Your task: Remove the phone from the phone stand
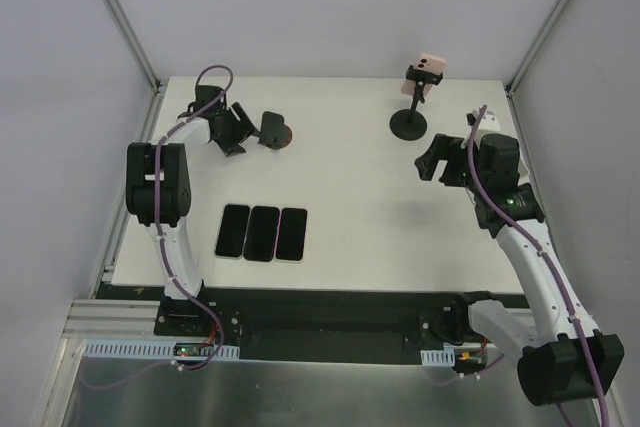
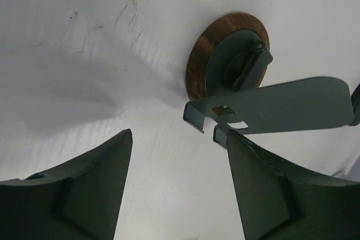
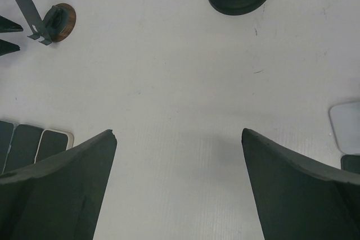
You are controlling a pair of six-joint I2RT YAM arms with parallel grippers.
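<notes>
The phone, pink-backed, sits upright in the clamp at the top of the stand, a black post on a round base at the far right of the worktop. It is not yet touched by anything.

The right gripper hangs just near of that base with its jaws wide apart and nothing between them. Its wrist view shows only bare worktop between the fingers and the base at the top edge; the phone itself is out of that view. So the step in hand looks like the approach, with the grasp not begun.

The next move probably calls for the right gripper to rise to the height of the clamp, line its jaws across the phone's edges, close, and draw the phone up and out without tipping the stand.

At the far left, the left gripper is also apart and empty, right beside a second stand with a wooden base, which carries no phone. Three phones lie flat side by side at the near left.
</notes>
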